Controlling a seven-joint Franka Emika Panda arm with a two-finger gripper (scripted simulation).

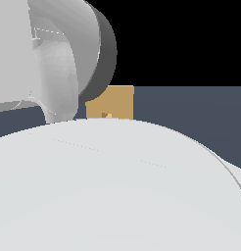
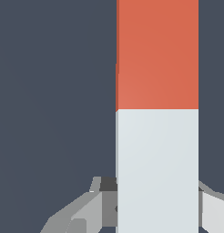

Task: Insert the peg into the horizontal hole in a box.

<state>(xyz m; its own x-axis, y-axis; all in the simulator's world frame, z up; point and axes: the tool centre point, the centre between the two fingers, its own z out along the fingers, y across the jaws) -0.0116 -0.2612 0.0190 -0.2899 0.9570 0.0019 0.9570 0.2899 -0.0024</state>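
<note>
Two flat colours split your smooth square peg, orange-red over whitish grey; your hand grasps its grey half, fingers flanking it. Beyond, the tan box shows its hole.

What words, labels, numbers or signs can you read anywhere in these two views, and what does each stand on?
None. No text shows in either view. The peg is plain orange-red and whitish grey, the box plain tan with its small hole, and the robot arm unmarked pale grey.
</note>
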